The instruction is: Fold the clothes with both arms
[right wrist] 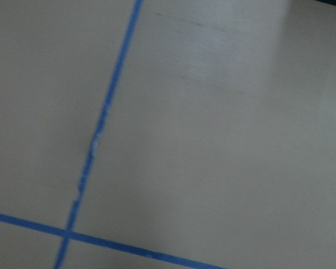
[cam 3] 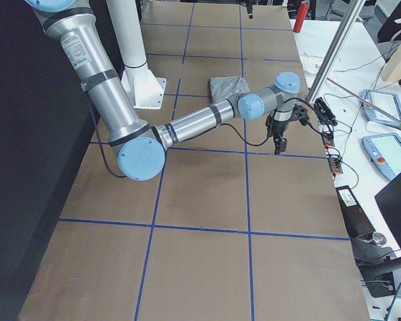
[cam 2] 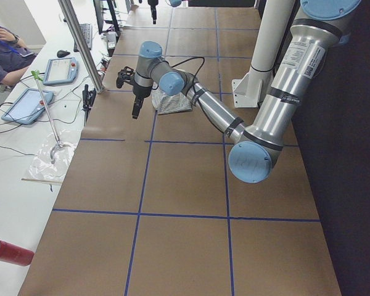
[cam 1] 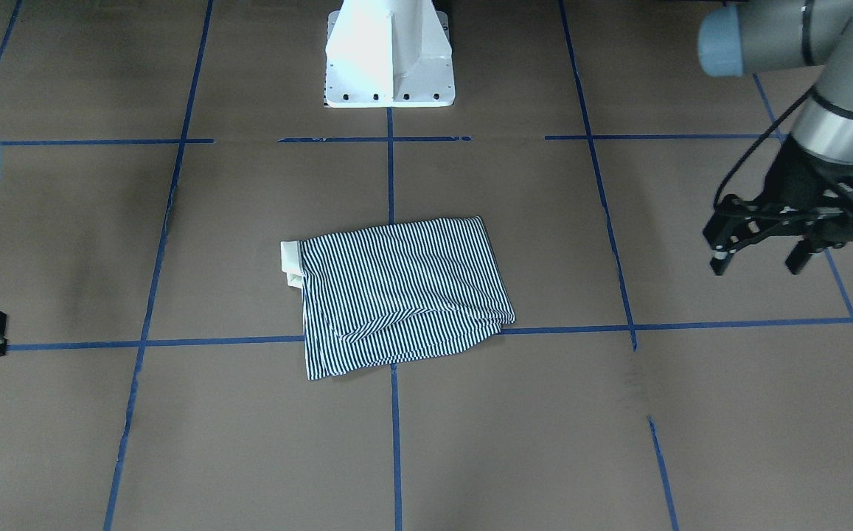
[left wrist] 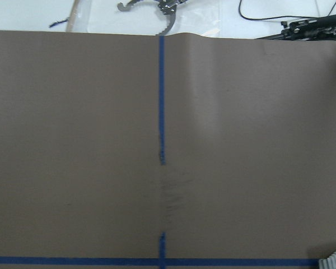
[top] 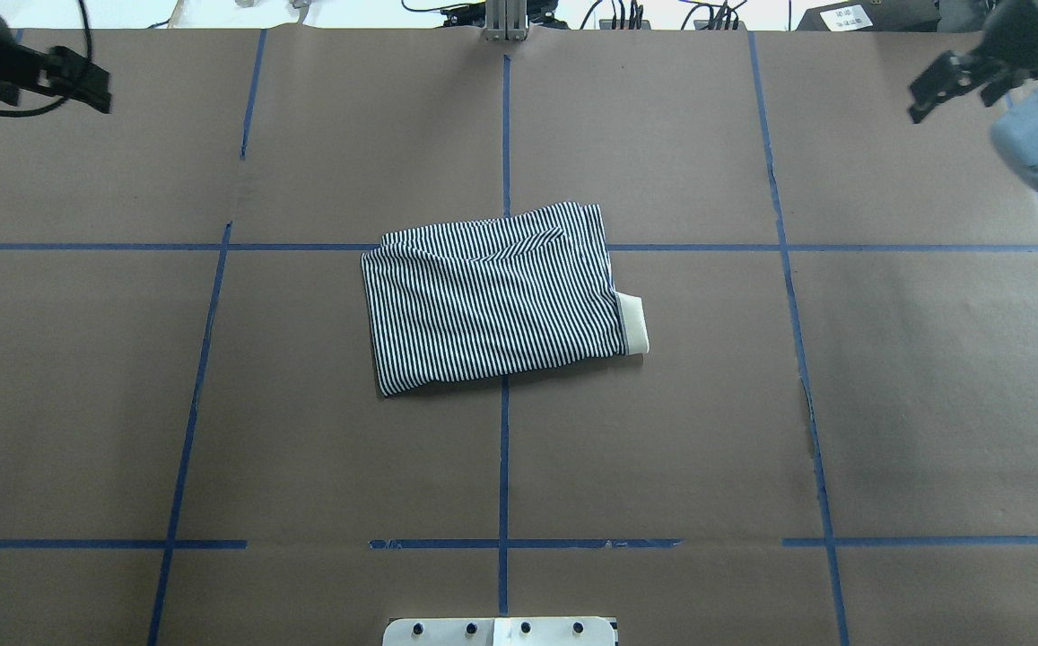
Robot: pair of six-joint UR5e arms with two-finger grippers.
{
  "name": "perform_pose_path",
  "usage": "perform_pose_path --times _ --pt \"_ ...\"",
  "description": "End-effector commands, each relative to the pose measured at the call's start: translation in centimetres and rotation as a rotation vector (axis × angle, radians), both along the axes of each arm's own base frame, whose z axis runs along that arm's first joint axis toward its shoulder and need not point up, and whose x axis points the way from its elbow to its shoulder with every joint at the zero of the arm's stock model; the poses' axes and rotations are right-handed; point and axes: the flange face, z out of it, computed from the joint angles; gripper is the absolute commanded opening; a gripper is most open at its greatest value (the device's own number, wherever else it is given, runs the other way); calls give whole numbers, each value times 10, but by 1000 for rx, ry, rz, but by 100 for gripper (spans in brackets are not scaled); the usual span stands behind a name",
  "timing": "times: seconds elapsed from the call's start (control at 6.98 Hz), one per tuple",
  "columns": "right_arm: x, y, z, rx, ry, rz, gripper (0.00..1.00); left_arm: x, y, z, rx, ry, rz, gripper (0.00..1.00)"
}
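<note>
The navy-and-white striped polo shirt (top: 492, 301) is laid folded ahead of the white boxy pedestal (cam 1: 389, 59). The black two-finger left gripper (cam 1: 759, 264) and right gripper (top: 951, 94) are held wide of that pedestal, fingers parted and empty. Folding is judged finished; only parking is called for.

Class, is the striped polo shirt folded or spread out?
Folded: the striped polo shirt lies as a compact rectangle with overlapping layers, cream collar peeking from one end.

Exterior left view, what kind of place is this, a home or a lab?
Probably a robotics lab: a paper-covered table gridded with blue tape, a white pedestal for the robot, and teach pendants on the side bench.
</note>
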Motion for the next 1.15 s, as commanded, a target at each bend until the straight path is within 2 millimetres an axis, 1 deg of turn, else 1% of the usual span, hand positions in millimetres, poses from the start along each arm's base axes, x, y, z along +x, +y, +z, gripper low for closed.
perform_pose_path --times 0.0,0.14,0.29,0.43,0.57,0.72,0.86,1.0 --pt "129 46 91 -34 -20 -30 100 -124 9 80 121 -167 166 100" --pt "166 72 122 -61 -34 -41 100 -163 18 112 143 -217 214 100" --pt "203 96 142 -95 -61 -22 100 -180 30 132 155 -222 261 100" --pt "215 110 153 -122 -104 5 100 -175 61 164 116 -130 286 100" --pt "214 126 162 -133 -83 9 100 -172 69 179 95 -68 292 100" --pt "197 133 162 -127 -74 -27 100 -171 64 189 108 -75 289 100" --pt "196 133 165 -113 -61 -26 100 -172 75 220 48 -73 292 100" --pt "195 137 170 -118 -64 -20 100 -172 75 238 11 -74 295 100"
